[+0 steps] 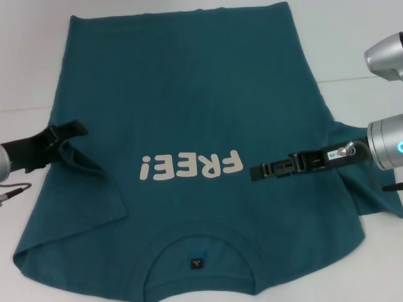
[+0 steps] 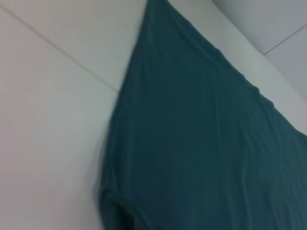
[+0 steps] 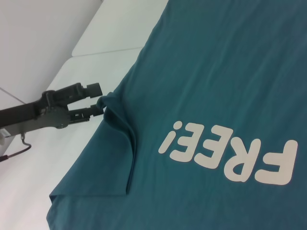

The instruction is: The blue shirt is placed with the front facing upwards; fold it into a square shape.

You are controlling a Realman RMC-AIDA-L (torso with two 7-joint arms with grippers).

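Bright even light, soft shadows, left wrist view blurred

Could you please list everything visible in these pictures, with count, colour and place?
shirt: one, dark teal-blue, spread face up on the table, collar nearest the robot, only the left sleeve folded in over the body.
lettering: one cream word "FREE!" across the chest.
label: one, small and dark, inside the collar.
table: one, white, under the shirt.
left end effector: one, black, at the shirt's left sleeve fold, open beside a bunch of cloth in the right wrist view.
right end effector: one, black, low over the chest beside the lettering, reaching in from the right.
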